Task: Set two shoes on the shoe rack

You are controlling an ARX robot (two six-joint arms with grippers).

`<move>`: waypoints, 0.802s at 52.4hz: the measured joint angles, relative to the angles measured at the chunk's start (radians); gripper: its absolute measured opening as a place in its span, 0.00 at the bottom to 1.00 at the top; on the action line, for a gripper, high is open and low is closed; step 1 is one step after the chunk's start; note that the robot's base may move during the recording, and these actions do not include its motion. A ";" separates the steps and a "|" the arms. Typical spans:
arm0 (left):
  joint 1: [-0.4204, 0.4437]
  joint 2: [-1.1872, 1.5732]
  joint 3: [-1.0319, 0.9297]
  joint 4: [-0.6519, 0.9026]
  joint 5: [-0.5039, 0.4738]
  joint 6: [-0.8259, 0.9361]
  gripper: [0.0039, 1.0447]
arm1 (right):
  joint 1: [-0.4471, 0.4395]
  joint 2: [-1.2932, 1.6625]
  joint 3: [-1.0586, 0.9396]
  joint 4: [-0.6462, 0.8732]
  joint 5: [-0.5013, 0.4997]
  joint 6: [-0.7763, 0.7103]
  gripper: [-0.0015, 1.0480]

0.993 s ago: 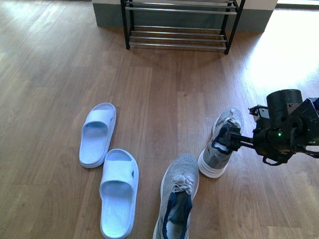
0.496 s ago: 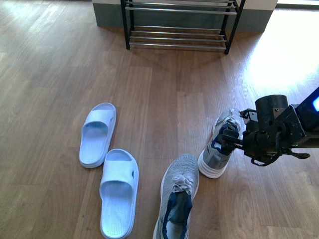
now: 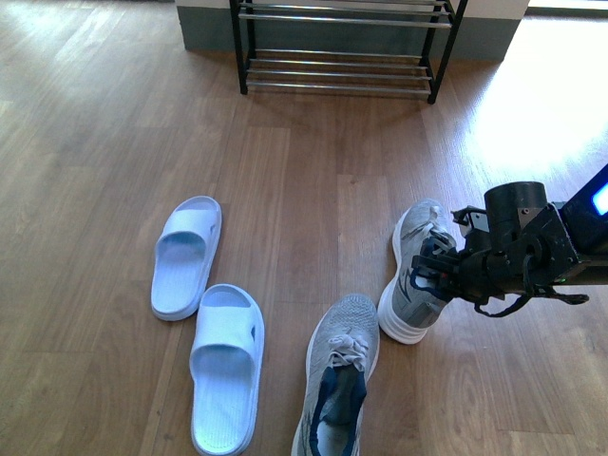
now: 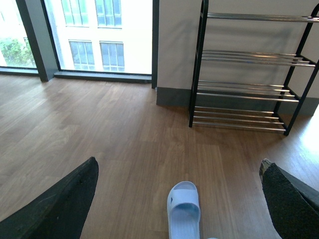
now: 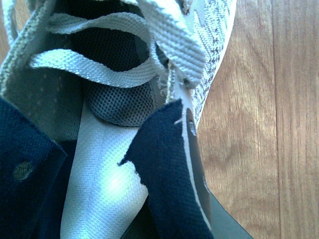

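the right claw [image 3: 437,270] has pushed into the sneaker [image 3: 410,249] at its opening, swinging the toe left; clenched or not, i cannot tell. the rack [image 3: 342,71] ahead waits.

We're seeing hard daylight now, the floor [image 3: 546,104] beyond the right gripper [image 3: 435,270] washed into white glare, the windows [image 4: 99,35] ahead of the left gripper [image 4: 179,164] bright and pale while its fingers [image 4: 55,209] sit dark and soft, and the sneaker [image 5: 109,164] at the right gripper looms close, sharp, shadowed inside.
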 joint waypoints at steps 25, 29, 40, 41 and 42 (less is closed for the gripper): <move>0.000 0.000 0.000 0.000 0.000 0.000 0.91 | -0.020 -0.357 -0.407 0.206 -0.102 -0.081 0.01; 0.000 0.000 0.000 0.000 0.000 0.000 0.91 | -0.049 -0.486 -0.496 0.219 -0.122 -0.099 0.01; 0.000 0.000 0.000 0.000 0.000 0.000 0.91 | -0.165 -0.873 -0.716 0.196 -0.165 -0.105 0.01; 0.000 0.000 0.000 0.000 0.000 0.000 0.91 | -0.173 -0.902 -0.728 0.191 -0.169 -0.105 0.01; 0.000 0.000 0.000 0.000 0.000 0.000 0.91 | -0.185 -0.945 -0.744 0.183 -0.177 -0.105 0.01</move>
